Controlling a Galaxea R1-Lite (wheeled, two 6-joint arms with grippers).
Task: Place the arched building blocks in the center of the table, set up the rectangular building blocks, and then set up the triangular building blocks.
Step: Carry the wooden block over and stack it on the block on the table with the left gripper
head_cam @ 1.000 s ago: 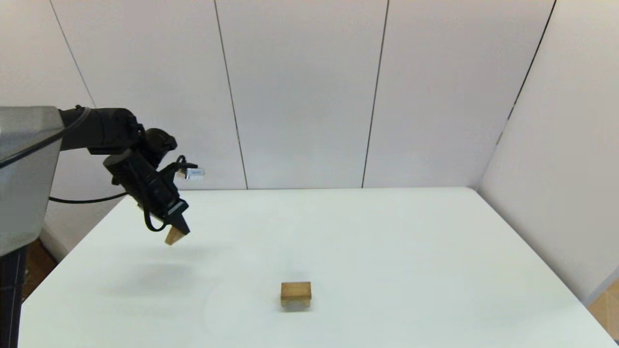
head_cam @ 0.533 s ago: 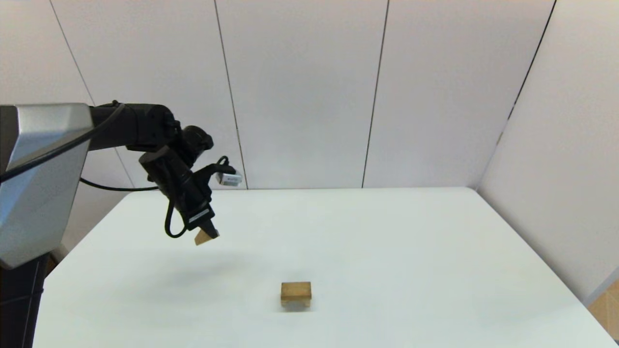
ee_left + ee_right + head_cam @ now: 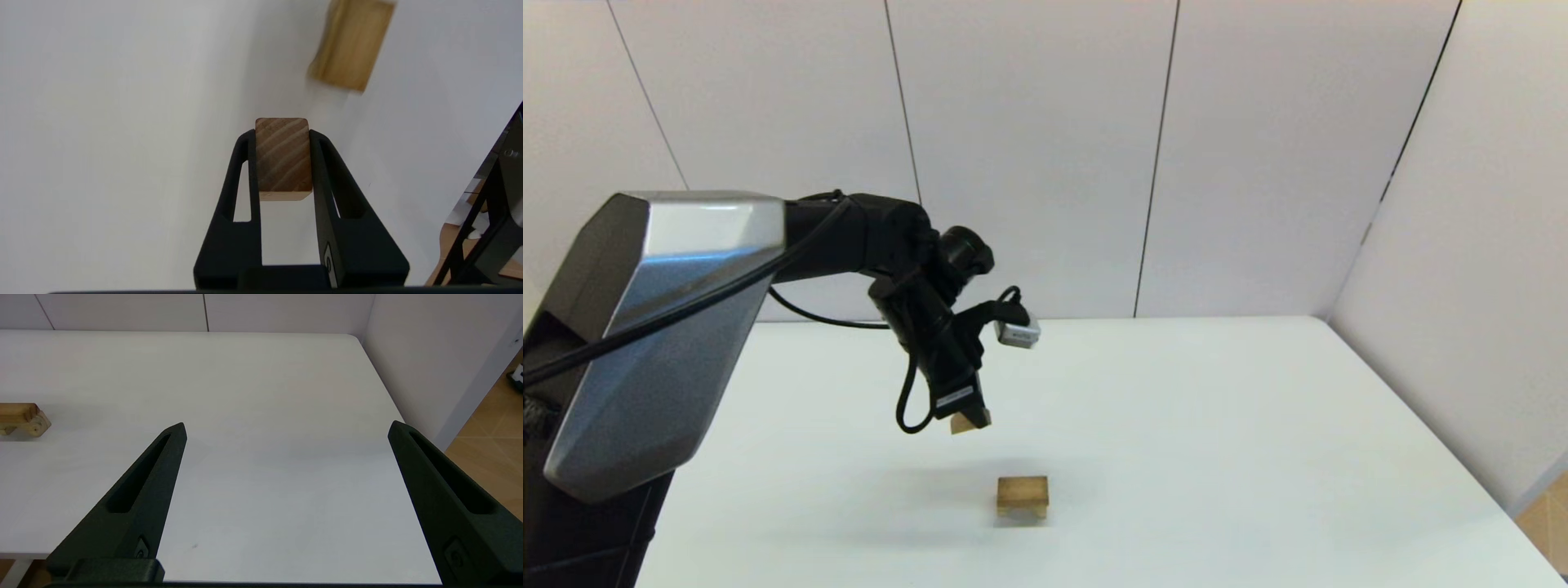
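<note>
1. So: white table (image 3: 1217, 425) fills the lower half of the head view.
2. Left gripper (image 3: 970, 420) hangs mid-frame above the table, fingers clamped on the small wedge (image 3: 282, 154).
3. Right gripper (image 3: 286, 428) is spread wide open over the table's near right part.
4. Tan slab (image 3: 1023, 489) sits flat on the pale arch block (image 3: 1023, 512), lower centre, just below-right of the wedge.

Striped brown wedge (image 3: 282, 155), black tool (image 3: 282, 157), tan slab (image 3: 1023, 488), white table (image 3: 1217, 425).
</note>
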